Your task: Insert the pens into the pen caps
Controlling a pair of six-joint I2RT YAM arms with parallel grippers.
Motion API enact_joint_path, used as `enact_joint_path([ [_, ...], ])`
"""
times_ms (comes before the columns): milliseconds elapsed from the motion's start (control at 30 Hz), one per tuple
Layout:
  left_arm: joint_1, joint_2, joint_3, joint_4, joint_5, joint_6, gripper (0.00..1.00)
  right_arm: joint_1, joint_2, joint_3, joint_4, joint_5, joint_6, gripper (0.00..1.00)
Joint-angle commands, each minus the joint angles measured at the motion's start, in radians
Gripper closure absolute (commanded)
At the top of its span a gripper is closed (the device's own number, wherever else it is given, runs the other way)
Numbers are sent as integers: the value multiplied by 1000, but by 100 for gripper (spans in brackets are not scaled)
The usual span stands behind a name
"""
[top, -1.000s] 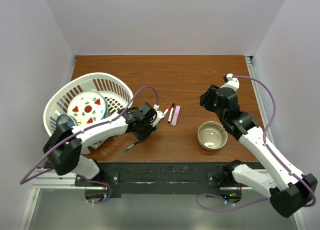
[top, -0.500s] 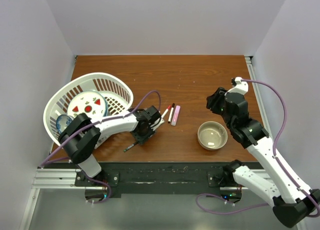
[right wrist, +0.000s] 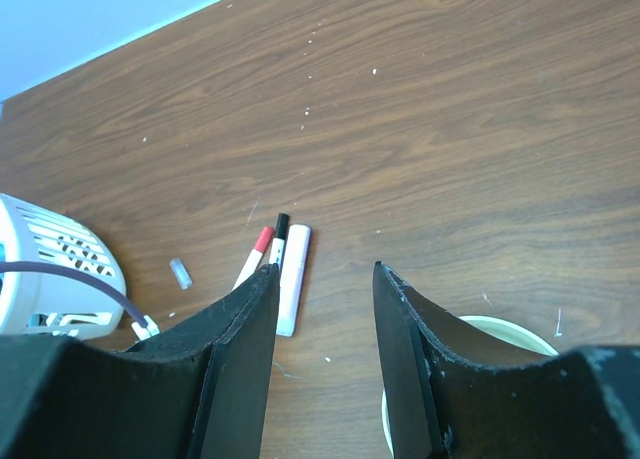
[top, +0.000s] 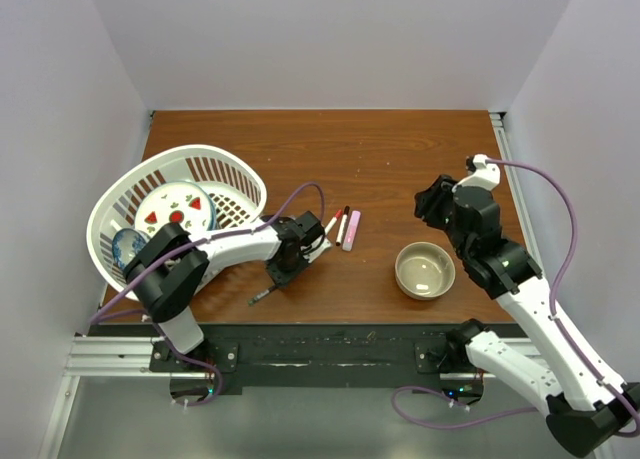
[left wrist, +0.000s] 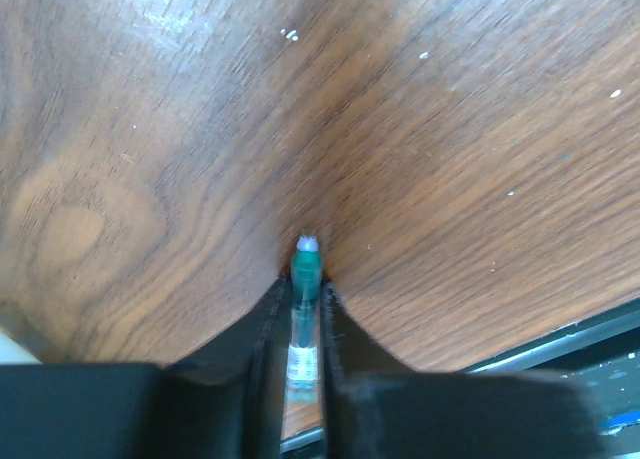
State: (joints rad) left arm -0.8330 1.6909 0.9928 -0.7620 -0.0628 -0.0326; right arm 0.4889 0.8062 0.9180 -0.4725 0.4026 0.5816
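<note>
Left hand [left wrist: 304, 289] low over desk [left wrist: 450, 129], fingers nearly together, seemingly clamped on slim green-tipped pen [left wrist: 306, 267]; pen tip pokes past fingertips. Right hand [right wrist: 325, 269] half-open, empty, raised above desk. Ahead of it, side by side: red-capped pen [right wrist: 255, 254], black-tipped pen [right wrist: 282, 224], pink pen [right wrist: 293, 279].

White shells over black joints on left arm [top: 228, 249] and right arm [top: 535, 304]; purple cable [top: 302, 186] behind left gripper [left wrist: 302, 291] and right gripper [right wrist: 325, 271]; black wedge fingers [right wrist: 235, 359]
</note>
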Motion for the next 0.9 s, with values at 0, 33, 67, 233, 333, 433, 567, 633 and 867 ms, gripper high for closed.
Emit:
enact_joint_path([
  [0,-5,55,4,21,38,2,89,-3,-28,44,-5,8,-8,54],
  [33,-5,56,10,20,38,-10,92,-3,-30,42,-5,-10,-11,54],
  [67,-5,58,17,18,41,-16,100,-4,-30,33,1,-25,-15,54],
  [233,-3,-3,53,27,54,-65,100,-3,-68,-24,64,-192,-61,53],
  [333,-2,-83,76,62,58,-105,100,-4,-107,-77,139,-387,-89,51],
  [433,5,-170,92,124,107,-156,100,-4,-143,-139,219,-579,-82,50],
  [567,17,-272,99,219,181,-217,100,-3,-174,-264,405,-778,-26,46],
  [633,21,-310,102,249,211,-266,100,-3,-174,-322,522,-890,15,43],
  [867,20,-470,38,551,307,-464,100,-1,-124,-450,802,-1024,141,38],
])
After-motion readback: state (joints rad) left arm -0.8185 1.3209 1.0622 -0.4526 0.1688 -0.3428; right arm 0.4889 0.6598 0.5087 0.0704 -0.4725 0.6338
